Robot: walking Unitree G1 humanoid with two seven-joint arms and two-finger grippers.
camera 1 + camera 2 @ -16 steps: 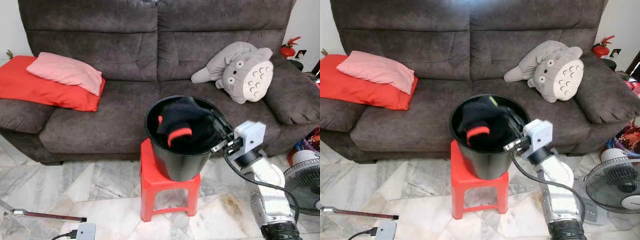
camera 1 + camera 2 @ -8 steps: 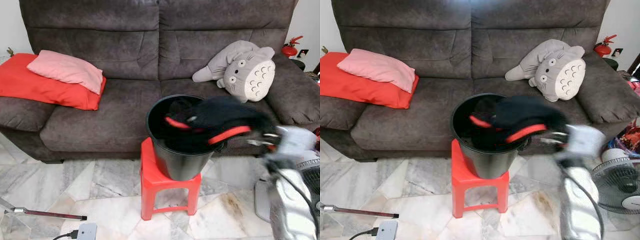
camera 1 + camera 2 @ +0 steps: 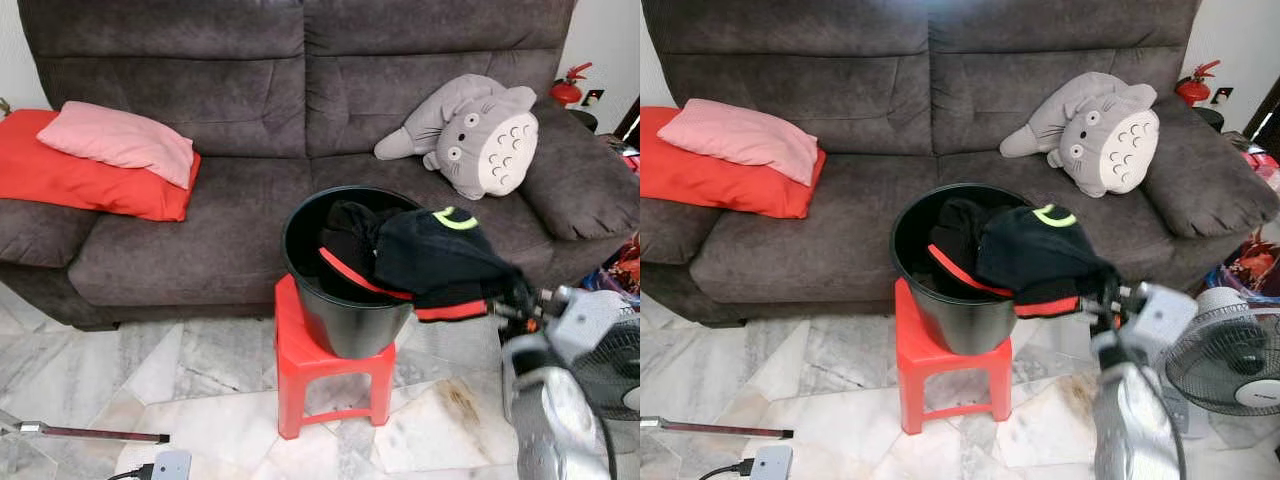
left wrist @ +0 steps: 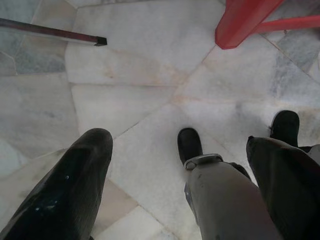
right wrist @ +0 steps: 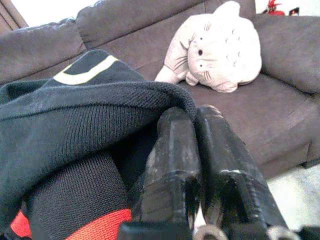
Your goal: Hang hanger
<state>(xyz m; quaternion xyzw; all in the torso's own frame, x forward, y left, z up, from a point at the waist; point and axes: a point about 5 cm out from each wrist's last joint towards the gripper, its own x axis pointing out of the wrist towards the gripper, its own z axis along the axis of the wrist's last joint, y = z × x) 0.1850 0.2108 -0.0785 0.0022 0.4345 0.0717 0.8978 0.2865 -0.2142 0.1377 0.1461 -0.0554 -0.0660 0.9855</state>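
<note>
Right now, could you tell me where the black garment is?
The black garment drapes over the black bucket's right rim on the red stool, pinched by the right hand.

Head stereo pair: looks forward and down at sofa, bucket on red stool, mid-distance; both eyes share it, slightly offset. Left wrist view: faces straight down at floor, stool leg upper right. Right wrist view: very close on dark garment, plush upper right.
</note>
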